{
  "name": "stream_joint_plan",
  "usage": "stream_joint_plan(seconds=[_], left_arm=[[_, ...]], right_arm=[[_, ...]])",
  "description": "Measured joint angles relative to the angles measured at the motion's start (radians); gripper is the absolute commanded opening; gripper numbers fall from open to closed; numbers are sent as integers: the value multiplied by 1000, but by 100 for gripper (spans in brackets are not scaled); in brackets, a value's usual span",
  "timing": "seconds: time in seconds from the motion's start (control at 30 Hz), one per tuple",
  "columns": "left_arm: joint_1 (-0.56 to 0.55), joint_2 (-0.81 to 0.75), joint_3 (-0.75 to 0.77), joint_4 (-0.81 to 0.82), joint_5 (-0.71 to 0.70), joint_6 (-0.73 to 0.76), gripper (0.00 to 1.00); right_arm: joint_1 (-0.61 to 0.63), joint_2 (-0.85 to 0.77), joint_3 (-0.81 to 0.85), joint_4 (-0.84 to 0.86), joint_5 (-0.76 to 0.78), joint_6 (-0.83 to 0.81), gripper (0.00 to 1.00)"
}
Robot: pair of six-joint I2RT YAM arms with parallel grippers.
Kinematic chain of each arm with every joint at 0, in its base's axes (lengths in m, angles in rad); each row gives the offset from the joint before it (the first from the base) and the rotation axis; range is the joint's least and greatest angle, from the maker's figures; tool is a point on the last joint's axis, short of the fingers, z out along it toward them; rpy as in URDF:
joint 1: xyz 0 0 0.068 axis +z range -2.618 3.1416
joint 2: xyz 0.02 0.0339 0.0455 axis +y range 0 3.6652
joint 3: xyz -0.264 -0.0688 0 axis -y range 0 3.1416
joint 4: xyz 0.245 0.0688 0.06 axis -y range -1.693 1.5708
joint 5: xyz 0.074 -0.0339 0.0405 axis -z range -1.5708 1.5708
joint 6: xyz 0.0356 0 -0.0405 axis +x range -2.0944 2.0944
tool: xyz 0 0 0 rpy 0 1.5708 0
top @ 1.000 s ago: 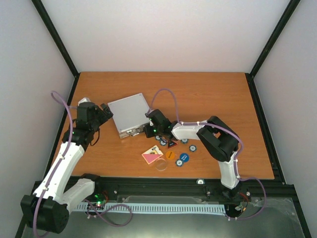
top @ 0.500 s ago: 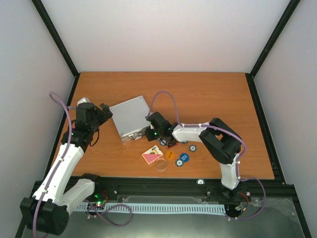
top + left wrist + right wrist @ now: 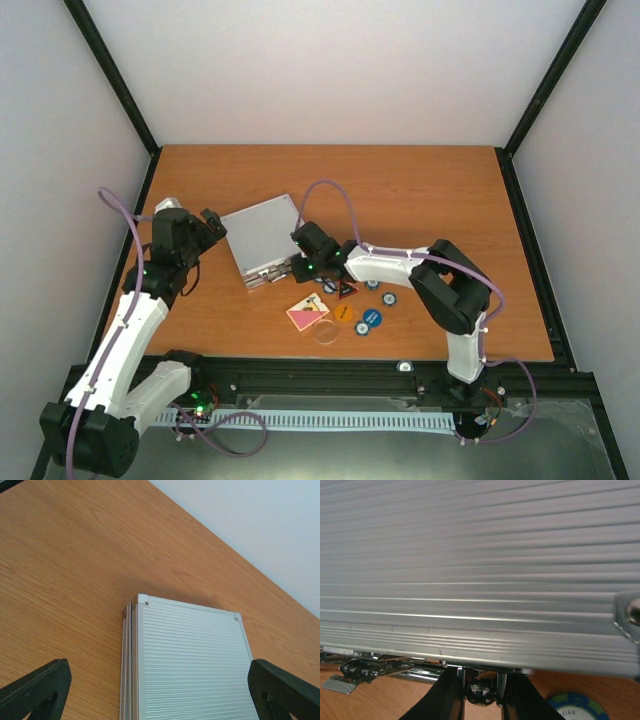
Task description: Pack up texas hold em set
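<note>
Since a second ago the right arm has barely moved at the near edge of the case (image 3: 262,233), which has shifted slightly on the table (image 3: 430,200). Case lies flat, lid down, left of centre. Right claw (image 3: 480,692) almost closed, pinching a small dark fitting (image 3: 480,695) under the case's front rim. Left claw (image 3: 213,225) spread wide, holding nothing, fingers in the air beside the case's left end. Pink card deck (image 3: 307,315), clear disc (image 3: 325,332), orange disc (image 3: 343,312) and chips (image 3: 388,297) lie loose nearby.

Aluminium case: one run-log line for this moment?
aluminium case closed, on table | left gripper open at case's left side | right gripper shut beside latches | chips loose
</note>
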State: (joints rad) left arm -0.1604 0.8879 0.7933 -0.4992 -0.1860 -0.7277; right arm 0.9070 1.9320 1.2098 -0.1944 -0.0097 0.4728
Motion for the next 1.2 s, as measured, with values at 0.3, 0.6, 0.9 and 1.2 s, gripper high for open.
stream_joint_plan(seconds=[0.3, 0.6, 0.9, 1.2], left_arm=[[0, -34, 0, -19, -1, 0, 100], [0, -40, 0, -34, -2, 3, 100], [0, -56, 1, -44, -5, 11, 100], [0, -103, 14, -71, -2, 22, 100]], right_arm=[[8, -59, 2, -37, 21, 8, 3], [9, -65, 34, -82, 24, 6, 3], [10, -67, 121, -157, 27, -6, 3], [10, -76, 183, -214, 42, -21, 3]])
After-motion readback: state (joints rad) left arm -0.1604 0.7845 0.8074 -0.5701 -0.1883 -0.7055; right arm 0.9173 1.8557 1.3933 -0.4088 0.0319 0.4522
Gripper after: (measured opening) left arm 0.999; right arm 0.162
